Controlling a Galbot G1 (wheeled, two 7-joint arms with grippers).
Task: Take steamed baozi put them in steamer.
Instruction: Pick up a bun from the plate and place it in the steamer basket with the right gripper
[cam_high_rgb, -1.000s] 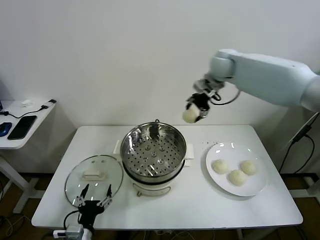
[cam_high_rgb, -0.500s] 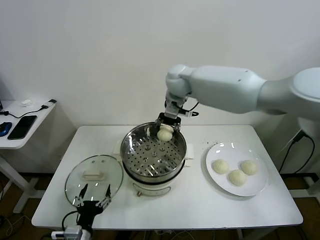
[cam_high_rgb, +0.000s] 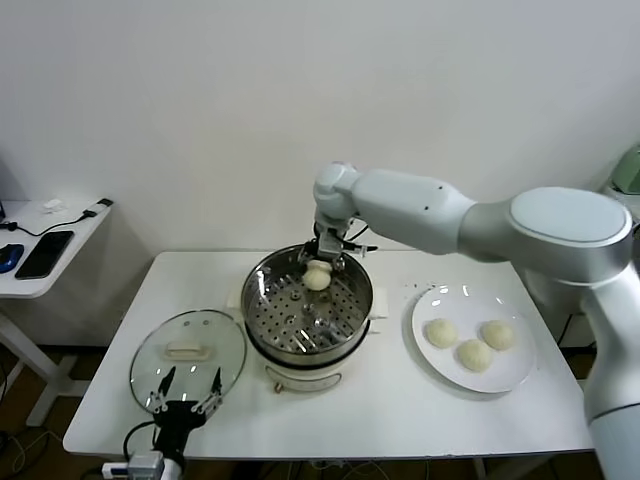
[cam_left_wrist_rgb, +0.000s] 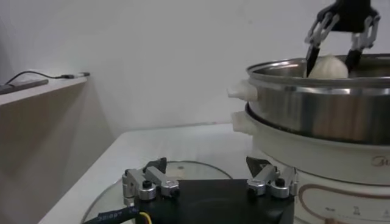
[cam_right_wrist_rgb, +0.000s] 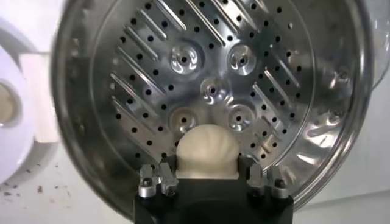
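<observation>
The steamer (cam_high_rgb: 307, 355), a shiny steel pot on a white base, stands mid-table with its perforated tray (cam_right_wrist_rgb: 207, 79) bare. My right gripper (cam_high_rgb: 318, 277) is opening around one cream-white baozi (cam_right_wrist_rgb: 207, 150) over the far part of the tray, just inside the rim; it also shows in the left wrist view (cam_left_wrist_rgb: 329, 65). Three more baozi (cam_high_rgb: 440, 333) (cam_high_rgb: 473, 354) (cam_high_rgb: 497, 334) lie on the white plate (cam_high_rgb: 445, 302) to the right. My left gripper (cam_high_rgb: 184, 392) is open and empty at the table's front left, over the glass lid's near edge.
The round glass lid (cam_high_rgb: 188, 358) with a white knob lies flat left of the steamer. A side table (cam_high_rgb: 40, 250) with a phone and cables stands at far left. The wall runs close behind the table.
My right arm has swung left from above the table's back right and come down, carrying the baozi to just inside the steamer's far rim. The left arm has not moved.
</observation>
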